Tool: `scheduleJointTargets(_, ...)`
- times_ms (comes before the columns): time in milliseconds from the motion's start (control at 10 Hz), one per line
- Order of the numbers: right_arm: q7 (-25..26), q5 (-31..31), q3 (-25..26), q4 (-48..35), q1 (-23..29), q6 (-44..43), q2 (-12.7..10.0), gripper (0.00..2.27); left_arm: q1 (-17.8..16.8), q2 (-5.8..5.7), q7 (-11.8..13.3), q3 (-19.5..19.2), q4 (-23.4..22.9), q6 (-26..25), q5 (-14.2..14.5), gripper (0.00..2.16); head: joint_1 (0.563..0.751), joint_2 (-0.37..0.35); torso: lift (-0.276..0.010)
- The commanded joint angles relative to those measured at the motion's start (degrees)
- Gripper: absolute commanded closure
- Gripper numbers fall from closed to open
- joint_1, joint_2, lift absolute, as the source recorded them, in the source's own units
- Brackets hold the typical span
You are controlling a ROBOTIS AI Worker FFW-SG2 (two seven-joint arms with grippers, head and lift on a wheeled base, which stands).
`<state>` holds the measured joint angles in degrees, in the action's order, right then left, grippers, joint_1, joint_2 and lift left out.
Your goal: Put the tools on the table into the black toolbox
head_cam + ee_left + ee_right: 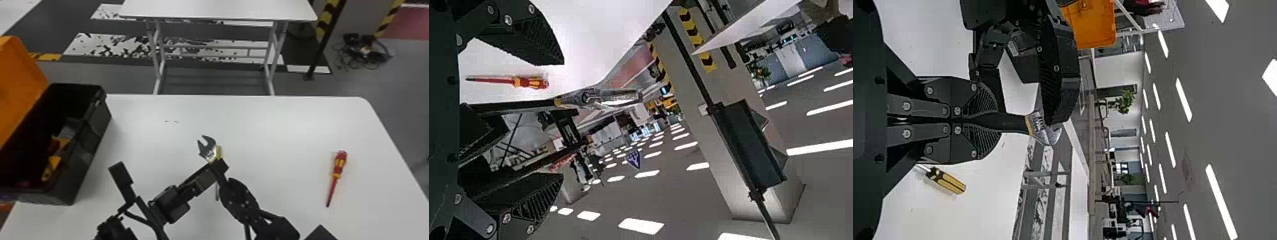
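My left gripper (219, 166) reaches over the table's middle with its fingertips beside the adjustable wrench (209, 153). Lower right of it, my right gripper (227, 181) is shut on the black handle. In the left wrist view the left gripper (562, 119) stands open, the wrench (601, 98) between its fingers. The right wrist view has the right gripper (984, 121) closed around the handle of the wrench (1043, 131). A yellow-black screwdriver (948, 181) lies below on the table, partly hidden by the arms. A red-yellow screwdriver (339, 164) lies at the right.
The black toolbox (91, 137) stands open at the table's left, its orange lid (20, 79) tilted back and several tools inside. A second white table (220, 9) stands beyond the worktable (271, 127).
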<state>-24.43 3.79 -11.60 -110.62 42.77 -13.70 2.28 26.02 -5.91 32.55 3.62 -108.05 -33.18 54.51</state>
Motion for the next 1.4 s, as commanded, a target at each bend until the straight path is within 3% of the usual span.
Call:
scheduleJointTargets(0, 0.0, -0.01, -0.09, -0.04, -0.05, -0.05, 0.01, 2.25, -0.71, 0.02, 0.32, 0.16, 1.18, 0.0, 0.69, 0.22, 0.695, -0.01, -0.075)
scheduleJointTargets(200, 0.0, -0.01, -0.09, -0.04, -0.14, -0.05, 0.01, 2.25, -1.15, 0.02, 0.76, 0.16, 2.06, 0.17, 0.69, 0.43, 0.695, -0.009, -0.075)
scheduleJointTargets(300, 0.0, -0.01, -0.09, -0.04, -0.23, -0.05, 0.01, 2.25, -1.41, 0.02, 1.64, 0.07, 2.93, 0.0, 0.95, 0.71, 0.695, -0.009, -0.075)
scheduleJointTargets(400, 0.0, -0.01, -0.09, -0.04, -0.23, -0.05, 0.01, 2.25, -1.5, 0.02, 2.26, 0.07, 3.2, 0.0, 0.95, 1.42, 0.695, -0.01, -0.075)
scheduleJointTargets(500, 0.0, -0.01, -0.09, -0.04, -0.23, -0.05, -0.08, 2.25, -1.67, -0.07, 3.05, -0.01, 3.2, 0.0, 0.78, 1.79, 0.695, -0.01, -0.075)
scheduleJointTargets(700, 0.0, -0.01, -0.09, -0.12, -0.23, -0.05, -0.08, 2.25, -2.29, -0.07, 4.63, -0.37, 3.29, -2.64, -0.98, 2.13, 0.695, -0.009, -0.075)
scheduleJointTargets(800, 0.18, -0.27, -0.18, -0.21, -0.23, 0.13, -0.17, 2.25, -2.38, 0.02, 5.42, -0.63, 3.29, -2.64, -1.33, 2.13, 0.695, -0.012, -0.075)
scheduleJointTargets(900, 0.26, -1.33, -0.09, -0.12, -0.05, -0.05, -0.17, 1.84, -2.38, 0.02, 5.42, -0.8, 3.29, -2.64, -1.33, 2.13, 0.695, -0.016, -0.075)
scheduleJointTargets(1000, 0.26, -2.12, 0.09, -0.12, 0.03, -0.22, -0.17, 0.73, -2.29, 0.02, 5.42, -1.07, 3.29, -2.81, -1.33, 2.13, 0.695, -0.017, -0.075)
scheduleJointTargets(1100, 0.26, -2.2, 0.09, -0.12, 0.12, -0.22, -0.17, 0.01, -2.2, 0.02, 5.16, -1.24, 3.29, -2.81, -1.24, 2.13, 0.695, -0.018, -0.075)
scheduleJointTargets(1300, 0.26, -2.82, 0.35, -0.12, 0.74, -0.4, -0.17, 0.03, -2.11, -0.07, 5.33, -3.18, 2.67, -3.52, -0.89, 2.13, 0.695, -0.014, -0.075)
